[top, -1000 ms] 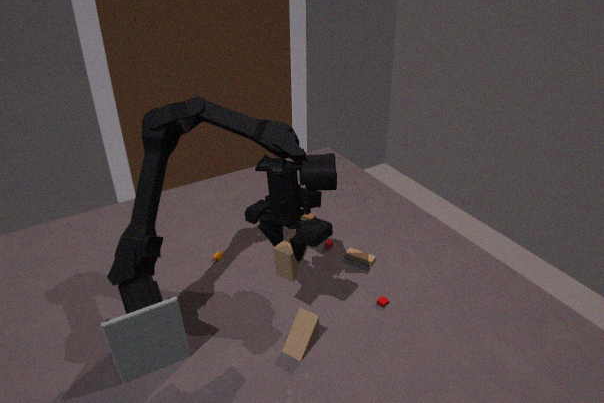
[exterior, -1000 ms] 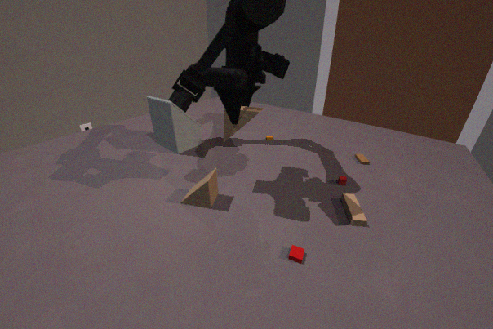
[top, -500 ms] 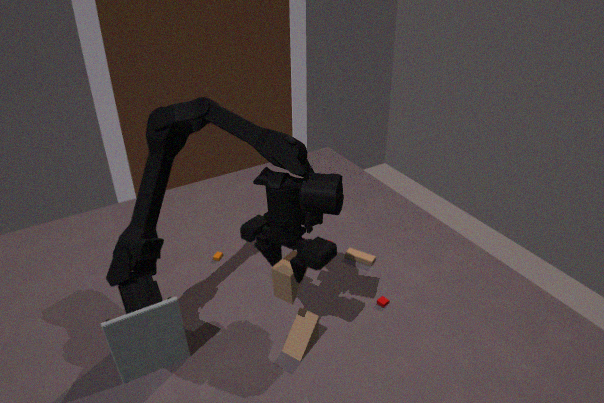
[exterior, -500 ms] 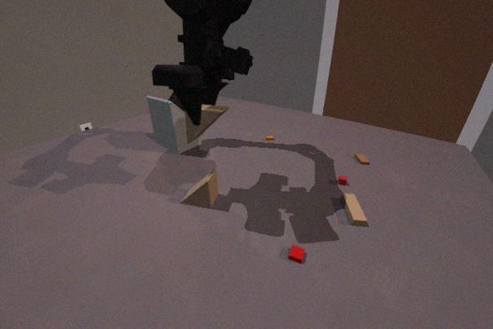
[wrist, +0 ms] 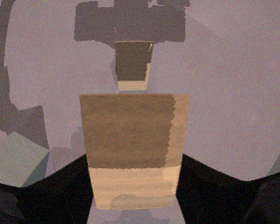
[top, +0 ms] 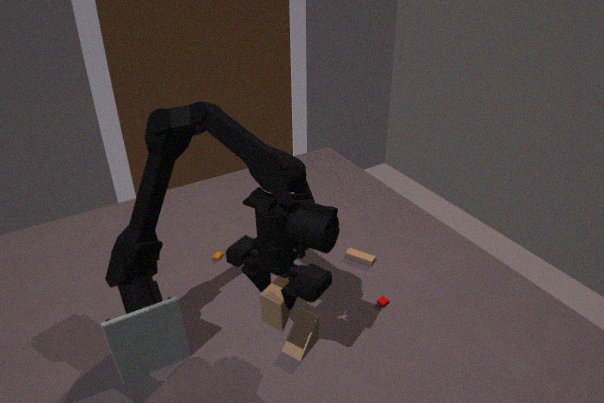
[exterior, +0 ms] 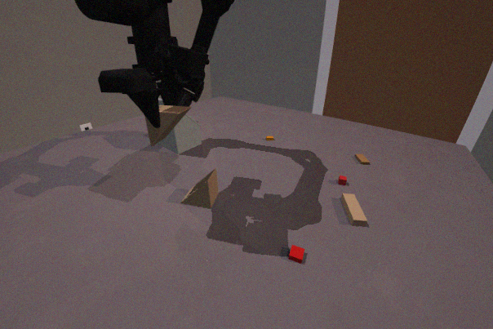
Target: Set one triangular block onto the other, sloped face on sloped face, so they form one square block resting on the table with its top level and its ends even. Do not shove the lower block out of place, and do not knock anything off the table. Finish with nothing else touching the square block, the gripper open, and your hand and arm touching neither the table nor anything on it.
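Note:
My gripper (top: 275,293) (exterior: 168,114) (wrist: 133,155) is shut on one wooden triangular block (top: 272,311) (exterior: 169,119) (wrist: 130,130). It holds that block in the air, a flat face up and the sloped face slanting down. The other triangular block (top: 302,331) (exterior: 201,195) (wrist: 132,61) rests on the table with its sloped face up. In the exterior view the held block is up and left of the lower block, apart from it, and the two slopes look roughly parallel. In the wrist view the lower block shows just beyond the held block's far edge.
A pale grey-green block (top: 150,341) (exterior: 188,138) (wrist: 20,158) stands near the arm's base. Away from the blocks lie a light wooden bar (top: 360,257) (exterior: 353,208), an orange piece (top: 218,256) (exterior: 269,138), a red cube (top: 382,302) (exterior: 296,253), another red cube (exterior: 342,180) and a brown bar (exterior: 361,158).

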You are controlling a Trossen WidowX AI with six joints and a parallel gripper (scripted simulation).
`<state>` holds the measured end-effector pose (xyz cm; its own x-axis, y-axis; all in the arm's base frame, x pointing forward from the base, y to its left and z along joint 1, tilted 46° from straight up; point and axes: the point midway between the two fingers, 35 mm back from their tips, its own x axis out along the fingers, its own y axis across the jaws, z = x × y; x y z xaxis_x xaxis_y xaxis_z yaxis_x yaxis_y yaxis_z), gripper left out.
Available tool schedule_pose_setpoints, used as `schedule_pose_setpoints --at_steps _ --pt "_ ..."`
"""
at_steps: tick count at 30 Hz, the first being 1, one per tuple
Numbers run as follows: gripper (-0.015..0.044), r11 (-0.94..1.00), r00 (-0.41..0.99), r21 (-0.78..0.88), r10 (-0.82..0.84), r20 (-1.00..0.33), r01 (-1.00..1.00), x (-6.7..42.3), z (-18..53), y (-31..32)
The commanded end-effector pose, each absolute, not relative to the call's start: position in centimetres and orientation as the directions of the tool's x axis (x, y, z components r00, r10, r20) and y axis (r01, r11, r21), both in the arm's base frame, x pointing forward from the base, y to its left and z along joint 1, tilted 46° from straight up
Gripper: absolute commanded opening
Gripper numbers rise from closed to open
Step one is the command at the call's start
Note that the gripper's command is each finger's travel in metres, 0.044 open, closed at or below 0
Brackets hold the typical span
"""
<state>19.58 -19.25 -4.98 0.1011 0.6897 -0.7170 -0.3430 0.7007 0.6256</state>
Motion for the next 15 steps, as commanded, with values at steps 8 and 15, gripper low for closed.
schedule_pose_setpoints --at_steps 8,15 --pt "0.0000 0.692 0.102 0.627 0.696 -0.710 -0.356 20.0 -7.0 -17.9" --pt "0.0000 0.691 0.103 0.628 0.697 -0.709 -0.357 21.5 -8.7 -15.5"
